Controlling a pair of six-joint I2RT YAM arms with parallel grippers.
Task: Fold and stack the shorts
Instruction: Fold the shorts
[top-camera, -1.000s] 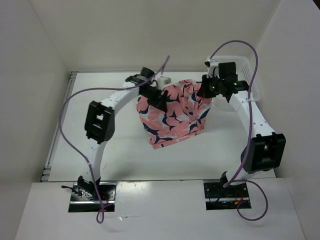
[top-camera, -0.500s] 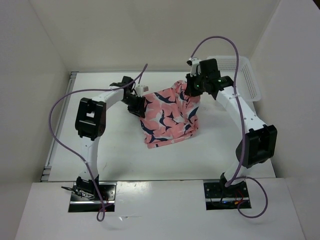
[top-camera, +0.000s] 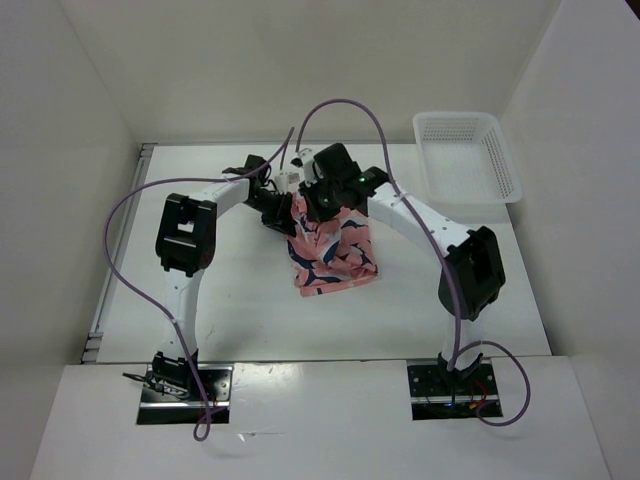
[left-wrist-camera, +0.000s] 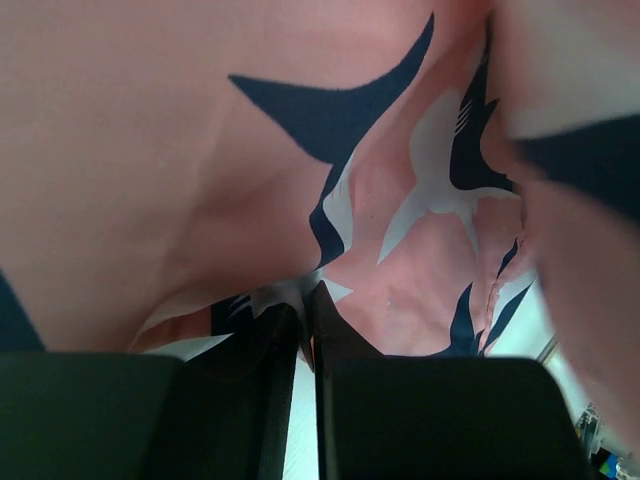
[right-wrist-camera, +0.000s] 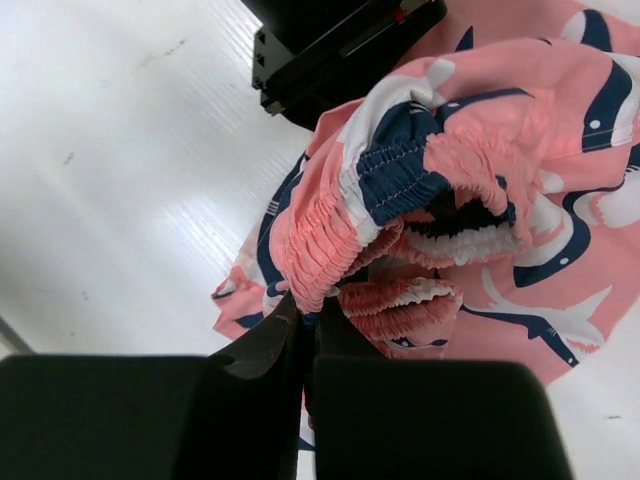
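Observation:
The salmon-pink shorts (top-camera: 333, 255) with navy-and-white bird shapes lie bunched near the middle of the table, folded over on themselves. My left gripper (top-camera: 283, 215) is shut on the shorts' left edge; in the left wrist view its tips (left-wrist-camera: 308, 293) pinch fabric (left-wrist-camera: 180, 150) that fills the frame. My right gripper (top-camera: 316, 205) is shut on the gathered elastic waistband (right-wrist-camera: 400, 170), with its tips (right-wrist-camera: 308, 305) right beside the left gripper. In the right wrist view the left gripper's black body (right-wrist-camera: 340, 50) sits just beyond the waistband.
A white plastic mesh basket (top-camera: 467, 157) stands at the back right corner. White walls enclose the table on the left, back and right. Purple cables loop above both arms.
My right gripper has swept left across the table with the waistband, folding the shorts' right side over to the left gripper. The spread shorts are now narrower. The left gripper has moved down and closed.

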